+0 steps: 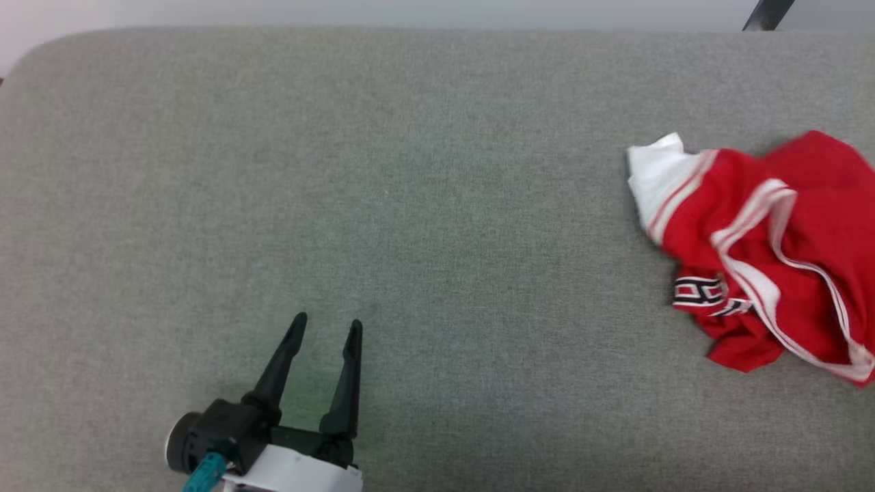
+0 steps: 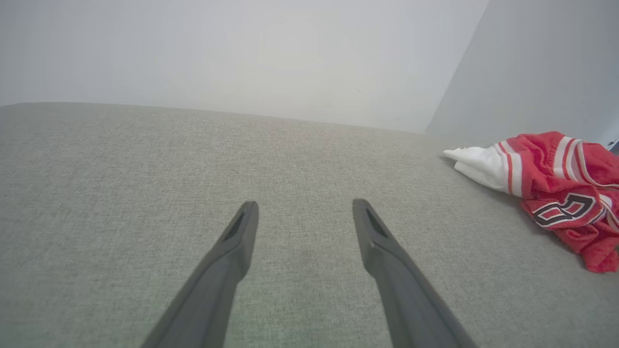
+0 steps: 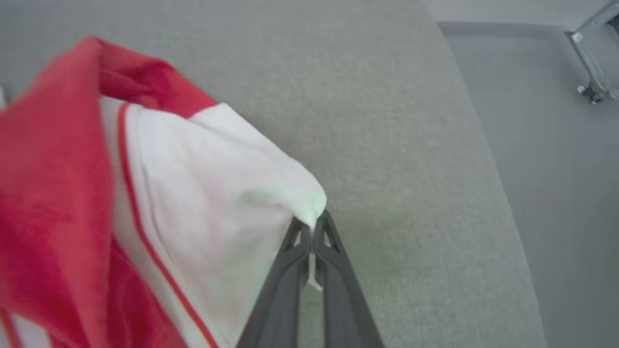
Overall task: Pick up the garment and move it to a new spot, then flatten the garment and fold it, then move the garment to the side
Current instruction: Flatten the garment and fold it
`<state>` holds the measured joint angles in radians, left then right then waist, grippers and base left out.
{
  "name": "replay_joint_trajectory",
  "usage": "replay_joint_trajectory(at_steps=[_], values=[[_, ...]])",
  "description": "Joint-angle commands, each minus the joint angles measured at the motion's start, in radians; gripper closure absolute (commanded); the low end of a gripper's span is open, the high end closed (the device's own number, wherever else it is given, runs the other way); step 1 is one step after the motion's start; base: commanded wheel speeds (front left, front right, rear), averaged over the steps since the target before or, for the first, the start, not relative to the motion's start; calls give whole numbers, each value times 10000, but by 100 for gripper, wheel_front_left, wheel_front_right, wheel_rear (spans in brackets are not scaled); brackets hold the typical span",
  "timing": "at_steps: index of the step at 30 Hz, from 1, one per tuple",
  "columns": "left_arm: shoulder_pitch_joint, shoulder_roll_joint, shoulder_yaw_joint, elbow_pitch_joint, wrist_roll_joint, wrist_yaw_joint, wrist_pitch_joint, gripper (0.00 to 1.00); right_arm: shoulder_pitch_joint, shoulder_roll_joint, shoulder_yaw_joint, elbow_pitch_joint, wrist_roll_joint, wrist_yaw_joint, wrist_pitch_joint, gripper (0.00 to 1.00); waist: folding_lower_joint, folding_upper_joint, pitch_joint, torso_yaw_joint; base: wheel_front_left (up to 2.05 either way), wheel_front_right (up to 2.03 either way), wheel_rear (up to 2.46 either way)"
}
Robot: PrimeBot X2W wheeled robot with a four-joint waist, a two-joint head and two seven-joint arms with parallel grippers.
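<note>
The garment, a red jersey with white sleeves, striped trim and black lettering, lies crumpled at the right edge of the grey padded table. It also shows at the right of the left wrist view, garment. In the right wrist view my right gripper is shut on a white sleeve of the garment, the cloth pinched between the dark fingertips. My left gripper stands open over bare table at the lower left, far from the garment, nothing between its fingers.
The table's right edge drops to a grey floor, where a metal stand leg shows. A pale wall runs behind the table's far edge. Wide bare table lies between my left gripper and the garment.
</note>
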<state>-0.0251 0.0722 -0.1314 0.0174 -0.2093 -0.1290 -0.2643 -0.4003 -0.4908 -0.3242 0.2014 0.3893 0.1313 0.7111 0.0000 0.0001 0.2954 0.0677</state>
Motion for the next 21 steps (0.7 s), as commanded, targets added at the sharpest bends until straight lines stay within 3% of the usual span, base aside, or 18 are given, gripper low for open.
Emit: replay_joint_trajectory(at_steps=[1, 11, 12, 13, 15, 21], values=[[-131, 44, -37, 35, -31, -25, 0, 0, 246, 13, -95, 210, -290, -10, -108, 100, 0, -1, 102, 50, 0, 0, 0], [-709, 408, -576, 495, -254, -26, 0, 0, -309, 548, -581, 2436, -1475, -10, -1951, 100, 0, -1, 458, 78, 0, 0, 0], [-821, 462, -637, 545, -316, -26, 0, 0, -425, 617, -543, 2565, -1481, -10, -2143, 94, 0, -1, 470, 51, 0, 0, 0], [-928, 522, -710, 622, -372, -26, 0, 0, -515, 681, -465, 2706, -1483, -10, -2277, 79, 0, -1, 452, 6, 0, 0, 0], [-1151, 723, -933, 755, -521, -26, 0, 0, -671, 783, -251, 2822, -1416, -10, -2611, 0, 0, -1, 384, -120, 0, 0, 0], [-2466, 1787, -1932, 957, -1339, -26, 177, 0, -398, 961, 537, 2223, -1178, -10, -4128, 0, 0, -1, -71, -653, 0, 0, 0]])
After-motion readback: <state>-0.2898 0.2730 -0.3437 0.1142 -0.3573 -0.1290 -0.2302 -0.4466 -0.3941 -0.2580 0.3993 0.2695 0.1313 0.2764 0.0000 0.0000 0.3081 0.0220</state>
